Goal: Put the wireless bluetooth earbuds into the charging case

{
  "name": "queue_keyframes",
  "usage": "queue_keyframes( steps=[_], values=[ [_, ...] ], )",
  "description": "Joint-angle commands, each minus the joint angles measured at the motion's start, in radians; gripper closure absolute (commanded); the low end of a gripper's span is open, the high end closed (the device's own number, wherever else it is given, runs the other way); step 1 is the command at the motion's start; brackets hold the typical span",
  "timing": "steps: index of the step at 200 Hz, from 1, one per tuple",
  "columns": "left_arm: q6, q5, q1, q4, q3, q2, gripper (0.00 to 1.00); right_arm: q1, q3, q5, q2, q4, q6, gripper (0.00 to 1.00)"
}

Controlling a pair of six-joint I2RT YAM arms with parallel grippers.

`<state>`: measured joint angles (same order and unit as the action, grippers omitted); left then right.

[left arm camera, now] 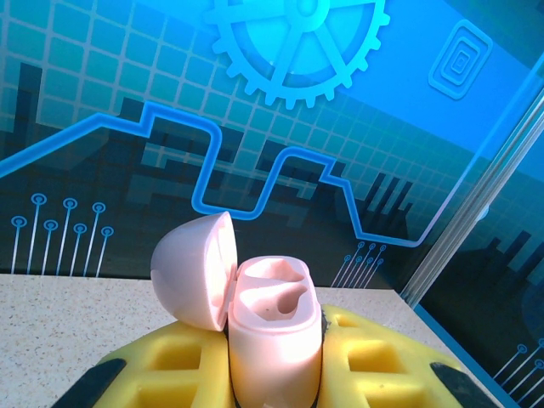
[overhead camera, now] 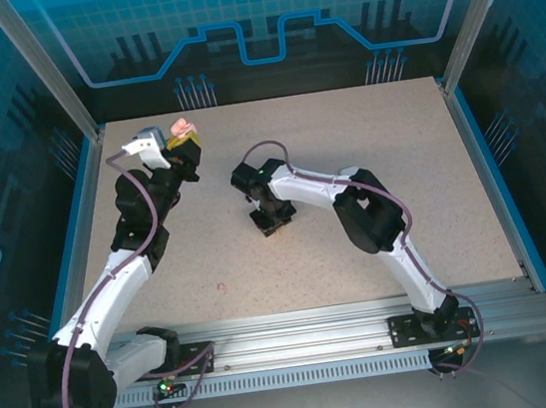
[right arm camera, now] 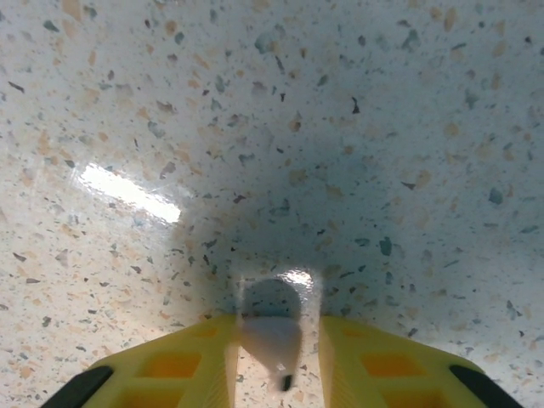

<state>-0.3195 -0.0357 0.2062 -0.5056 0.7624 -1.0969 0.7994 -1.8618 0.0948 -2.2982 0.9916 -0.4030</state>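
1. Pale pink plastic marks the charging case [left arm camera: 274, 327], which is pinched upright in the pressed-together left gripper [left arm camera: 276, 370] and held in the air over the far left of the table [overhead camera: 378, 160]. Its lid [left arm camera: 191, 268] is swung open to the left, and both sockets are seen empty.
2. A pale earbud [right arm camera: 270, 340] lies on the table near the middle, between the fingers of the right gripper [right arm camera: 279, 333]. The fingers are set narrowly apart on either side; a sliver of gap is seen at one side, so the earbud is judged not yet pinched.
3. Its longer side seems to run along the gap, not across it.
4. From the right gripper, the case lies left, farther back and higher.
5. The speckled surface is hard and glossy, so sliding is a risk; bare tabletop is seen between the grippers.
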Motion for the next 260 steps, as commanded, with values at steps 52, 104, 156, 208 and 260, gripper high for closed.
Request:
queue_keyframes(
  steps=[52,104,156,208,260],
  values=[
    [-0.003,-0.026,0.010,-0.034,0.014,-0.003,1.00,0.011,0.009,-0.017,-0.033,-0.037,-0.010,0.92],
    [0.016,-0.042,0.013,-0.041,-0.015,0.013,1.00,-0.006,0.126,0.012,0.144,-0.116,-0.039,0.96],
    [0.061,-0.119,0.021,-0.129,-0.072,0.033,1.00,-0.043,0.199,0.072,0.381,-0.137,-0.023,0.98],
    [0.193,-0.232,0.094,-0.112,-0.097,0.054,1.00,-0.089,0.116,0.153,0.628,-0.120,0.054,0.97],
    [0.326,-0.210,0.232,-0.122,-0.089,0.038,1.00,-0.088,-0.002,0.134,0.769,-0.239,0.189,0.97]
  ],
)
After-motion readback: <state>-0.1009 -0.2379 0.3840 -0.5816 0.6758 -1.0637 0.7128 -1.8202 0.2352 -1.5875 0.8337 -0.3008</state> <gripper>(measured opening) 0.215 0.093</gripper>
